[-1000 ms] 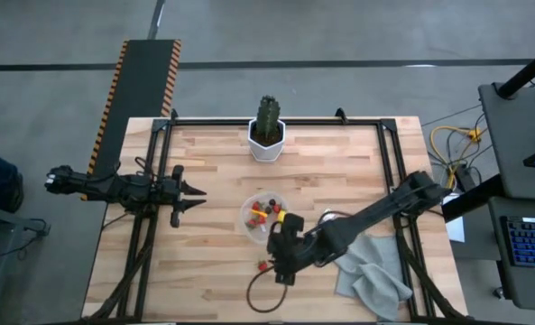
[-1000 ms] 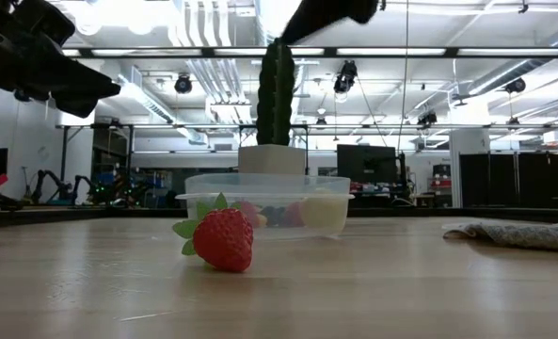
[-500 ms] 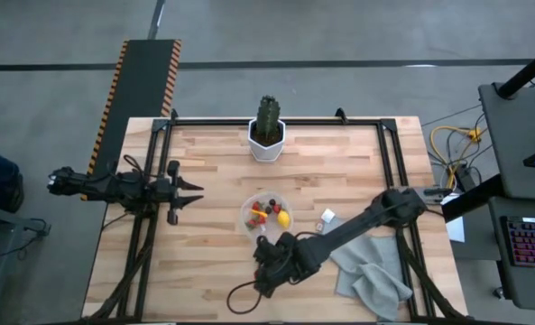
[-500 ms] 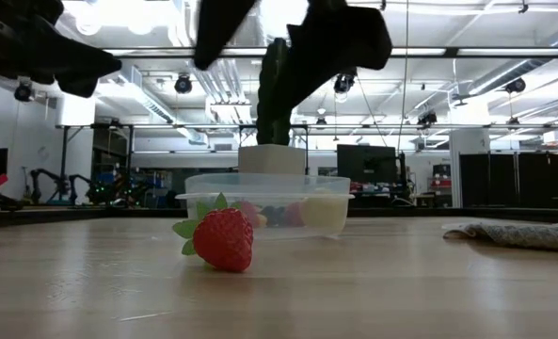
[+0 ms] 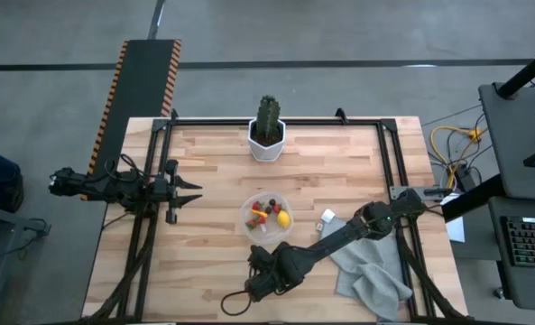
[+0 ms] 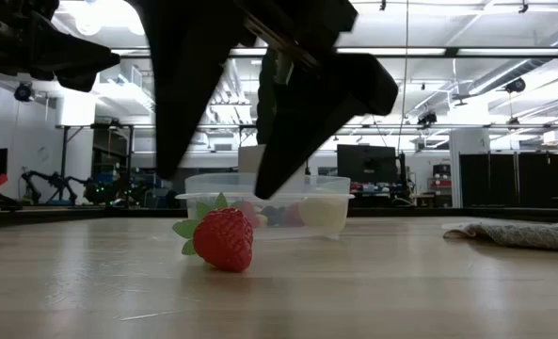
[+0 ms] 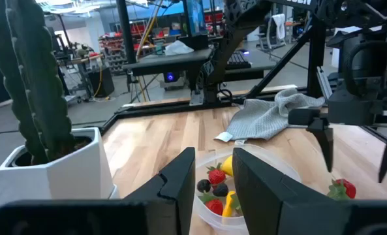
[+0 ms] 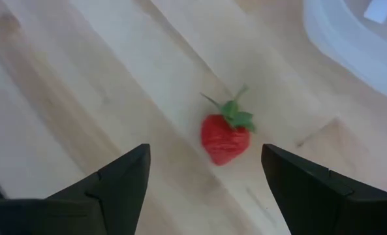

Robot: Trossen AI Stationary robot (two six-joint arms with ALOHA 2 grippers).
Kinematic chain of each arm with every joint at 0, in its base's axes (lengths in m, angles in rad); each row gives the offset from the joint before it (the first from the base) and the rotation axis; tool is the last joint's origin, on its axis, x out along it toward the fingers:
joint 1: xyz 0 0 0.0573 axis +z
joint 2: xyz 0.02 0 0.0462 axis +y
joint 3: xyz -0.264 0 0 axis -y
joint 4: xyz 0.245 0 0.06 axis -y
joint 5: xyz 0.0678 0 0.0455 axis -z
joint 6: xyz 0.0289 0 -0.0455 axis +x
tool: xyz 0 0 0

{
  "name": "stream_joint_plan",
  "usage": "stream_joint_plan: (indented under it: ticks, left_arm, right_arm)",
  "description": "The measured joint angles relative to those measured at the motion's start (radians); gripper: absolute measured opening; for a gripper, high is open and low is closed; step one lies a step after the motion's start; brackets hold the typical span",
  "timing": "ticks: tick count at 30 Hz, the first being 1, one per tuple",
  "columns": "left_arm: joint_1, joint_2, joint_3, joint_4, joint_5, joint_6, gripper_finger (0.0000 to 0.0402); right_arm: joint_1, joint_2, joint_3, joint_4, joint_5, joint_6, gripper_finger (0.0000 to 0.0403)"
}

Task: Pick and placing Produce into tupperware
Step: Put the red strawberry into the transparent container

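Right gripper (image 8: pixel 206 179) spread wide above the lone strawberry (image 8: pixel 226 138) on bare wood, just short of the clear tupperware (image 5: pixel 265 215) holding the other fruit. Grey cloth (image 5: pixel 368 275) beside that arm, potted cactus (image 5: pixel 267 128) beyond the tub; nothing blocking the berry. Left gripper (image 5: pixel 188 192) parked near the table's left edge, fingers slightly apart and empty.

I've got one red strawberry (image 8: pixel 225 138) lying loose on the wood, green leaves pointing toward the tupperware (image 5: pixel 248 215), just off its six o'clock side. The clear round tub sits mid-table holding a yellow lemon (image 5: pixel 284 218), strawberries and dark berries.
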Motion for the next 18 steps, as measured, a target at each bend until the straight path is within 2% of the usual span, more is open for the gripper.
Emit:
stream_joint_plan:
  ticks: [5,18]
  left_arm:
    - [0.0,-0.001,0.0,-0.016,0.012,0.001,0.0088]
    - [0.0,0.0,0.0,-0.035,0.031,-0.008,0.0088]
  right_arm:
    - [0.002,0.021,0.025,0.002,0.007,0.032,0.0285]
    - [0.002,0.042,0.005,-0.007,0.004,-0.008,0.0277]
